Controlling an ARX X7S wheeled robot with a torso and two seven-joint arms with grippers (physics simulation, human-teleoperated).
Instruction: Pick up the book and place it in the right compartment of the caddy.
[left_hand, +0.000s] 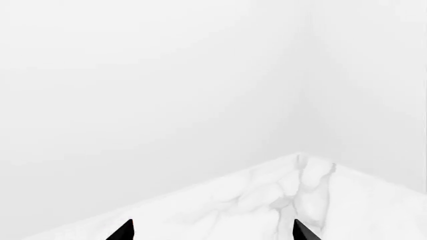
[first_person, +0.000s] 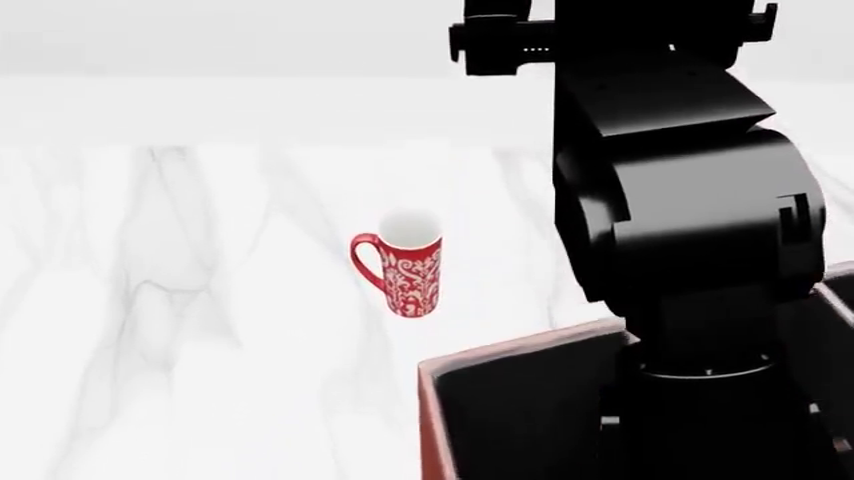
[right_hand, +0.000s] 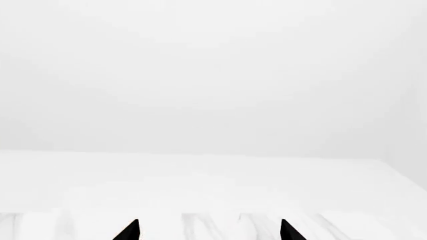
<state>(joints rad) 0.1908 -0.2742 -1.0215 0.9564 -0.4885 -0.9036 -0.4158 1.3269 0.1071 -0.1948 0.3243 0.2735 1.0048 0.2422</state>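
White marbled tabletop (first_person: 200, 330), pale walls behind. Red patterned mug (first_person: 407, 268) upright mid-surface. Caddy (first_person: 441, 420) at near right edge, apart from mug, partly hidden by black right arm (first_person: 694, 230). Book nowhere in view. Left hand (left_hand: 213, 231) and right hand (right_hand: 209, 231) both spread, empty.

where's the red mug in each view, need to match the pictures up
Head view: the red mug stands upright on the marble table, left of the caddy corner and the black arm.
Left wrist view: not in it; only the table, white walls and fingertips.
Right wrist view: not in it; table and wall only.
Shared landmark: the white marble tabletop, seen in all three.
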